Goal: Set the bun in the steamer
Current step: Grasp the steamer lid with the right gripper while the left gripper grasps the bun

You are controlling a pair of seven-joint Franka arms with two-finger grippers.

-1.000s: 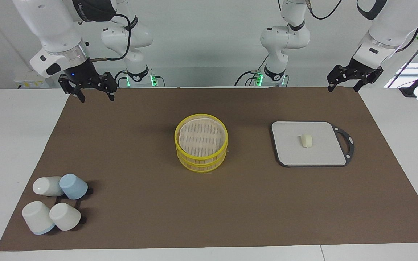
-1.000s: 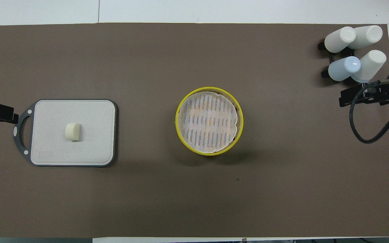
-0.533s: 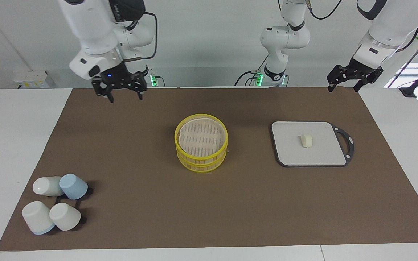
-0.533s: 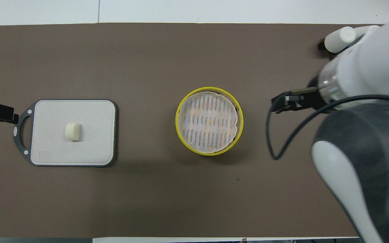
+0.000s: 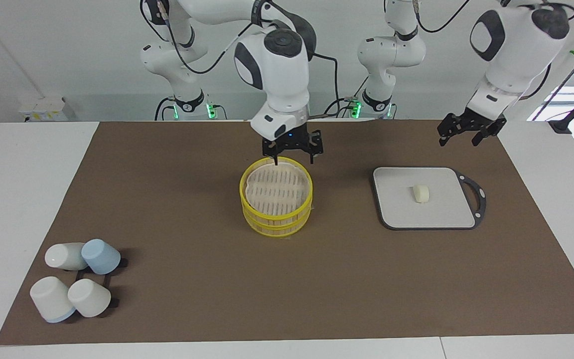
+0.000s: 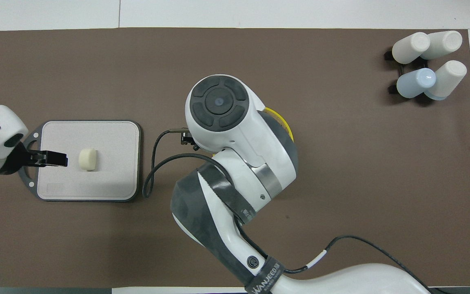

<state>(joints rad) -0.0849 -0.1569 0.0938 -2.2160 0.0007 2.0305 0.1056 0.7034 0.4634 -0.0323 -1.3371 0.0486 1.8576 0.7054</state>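
- Right claw (image 5: 292,148), fingers spread apart and empty, hangs high over the steamer (image 5: 276,202), its tips well above the yellow rim.
- Left claw (image 5: 468,130), fingers also apart and empty, hovers over the cutting board (image 5: 401,204), toward its handle end.
- From overhead, the right arm's bulk covers most of the steamer (image 6: 280,121); the left claw (image 6: 51,159) appears over the board (image 6: 108,163) beside the bun (image 6: 87,159).
- Stacked yellow tiers form the steamer at the counter's middle, the top one lined with white paper.
- Bun (image 5: 421,193) lies on the grey board, well apart from the steamer, toward the left arm's end.
- Four cups (image 5: 75,284), three white and one blue, sit tipped on a black rack at the right arm's end, farther from the robots.
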